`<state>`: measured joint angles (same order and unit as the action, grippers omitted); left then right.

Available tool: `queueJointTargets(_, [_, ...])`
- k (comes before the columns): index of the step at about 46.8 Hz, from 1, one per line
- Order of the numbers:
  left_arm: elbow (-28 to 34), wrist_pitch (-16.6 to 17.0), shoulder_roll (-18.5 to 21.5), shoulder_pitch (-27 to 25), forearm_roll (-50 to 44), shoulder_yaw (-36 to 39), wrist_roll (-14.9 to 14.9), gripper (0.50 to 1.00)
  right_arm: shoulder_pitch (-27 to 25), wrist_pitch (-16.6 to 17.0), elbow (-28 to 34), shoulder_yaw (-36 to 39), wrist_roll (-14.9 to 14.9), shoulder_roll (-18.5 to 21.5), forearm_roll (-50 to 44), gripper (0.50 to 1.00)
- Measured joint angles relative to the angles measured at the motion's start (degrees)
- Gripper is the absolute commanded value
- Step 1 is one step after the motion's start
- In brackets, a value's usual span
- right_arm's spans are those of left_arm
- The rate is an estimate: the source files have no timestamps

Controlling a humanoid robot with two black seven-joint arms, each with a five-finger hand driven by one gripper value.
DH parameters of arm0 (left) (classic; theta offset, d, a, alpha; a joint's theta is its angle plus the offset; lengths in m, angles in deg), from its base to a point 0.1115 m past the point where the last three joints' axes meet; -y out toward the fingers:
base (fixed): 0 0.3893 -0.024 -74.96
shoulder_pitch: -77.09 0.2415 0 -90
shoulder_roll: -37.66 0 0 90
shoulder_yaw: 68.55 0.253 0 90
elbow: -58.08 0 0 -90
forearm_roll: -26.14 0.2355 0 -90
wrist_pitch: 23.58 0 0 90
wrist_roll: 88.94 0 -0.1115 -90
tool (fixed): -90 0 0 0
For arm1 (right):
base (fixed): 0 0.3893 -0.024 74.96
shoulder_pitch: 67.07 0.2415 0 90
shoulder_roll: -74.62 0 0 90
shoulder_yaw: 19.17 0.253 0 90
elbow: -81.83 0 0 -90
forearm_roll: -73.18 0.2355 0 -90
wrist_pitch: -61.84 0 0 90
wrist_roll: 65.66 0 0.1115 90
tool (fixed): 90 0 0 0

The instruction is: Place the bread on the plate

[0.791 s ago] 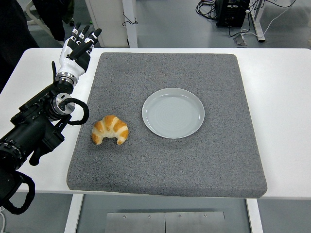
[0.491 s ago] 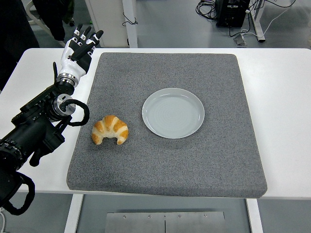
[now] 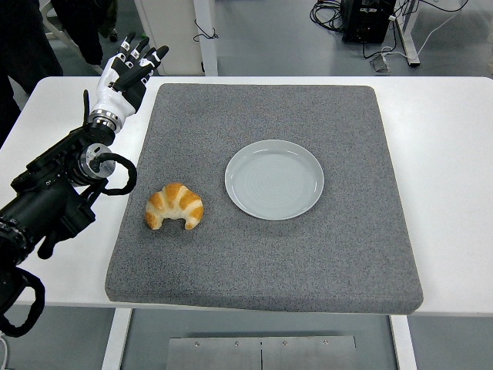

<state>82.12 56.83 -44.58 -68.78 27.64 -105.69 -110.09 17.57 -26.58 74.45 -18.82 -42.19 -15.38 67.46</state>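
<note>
Head view showed the croissant lying on the grey foam mat, towards its left side, with its horns turned to the near edge. Just to the right of it, apart and not touching, sat the pale round plate, bare, near the mat's middle. That layout looked deliberate: bread and plate were close together on a soft, non-slip surface, so the carry would be short and mostly sideways.

On the left, the left hand was raised above the white worktop, just off the mat's far left corner and well apart from the croissant. Its fingers were spread and extended, holding nothing, a wide pose that would suit coming down over a bulky, soft pastry. The black forearm ran back to the picture's lower left edge. No right arm appeared. Dark clothing of a person showed at the top left corner.

Compared with the earlier frames, the hand had drifted slightly up and away from the near edge, and the forearm had shifted a little leftward; croissant and plate had not moved. By my judgement the task was at its start, with the grasp not yet made and the hand needing to swing right and down onto the bread.
</note>
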Motion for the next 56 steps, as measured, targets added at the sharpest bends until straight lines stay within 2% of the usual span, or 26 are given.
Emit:
queueJointTargets(12, [0.0,0.7,2.4,-2.8,1.1,4.9,0.6,0.977,0.0,0.0,0.0,0.0,0.0,0.0,0.0,1.0])
queueJointTargets(23, [2.3,3.6,4.0,-4.5,2.2,12.7,1.1,0.977,0.0,0.0,0.0,0.0,0.0,0.0,0.0,1.0])
queueJointTargets(27, [6.4,4.5,7.0,-3.9,4.2,13.1,1.1,0.975,0.0,0.0,0.0,0.0,0.0,0.0,0.0,1.0])
queueJointTargets(32, [14.8,8.4,11.0,-2.8,9.8,13.1,1.0,0.975,0.0,0.0,0.0,0.0,0.0,0.0,0.0,1.0])
queueJointTargets(39, [23.3,12.3,14.3,-2.0,14.0,13.1,1.0,0.975,0.0,0.0,0.0,0.0,0.0,0.0,0.0,1.0])
queueJointTargets(51, [33.3,12.6,20.0,-1.9,22.8,16.4,1.3,0.975,0.0,0.0,0.0,0.0,0.0,0.0,0.0,1.0])
queueJointTargets(56, [36.3,12.6,22.4,-1.9,26.2,18.3,2.6,0.975,0.0,0.0,0.0,0.0,0.0,0.0,0.0,1.0])
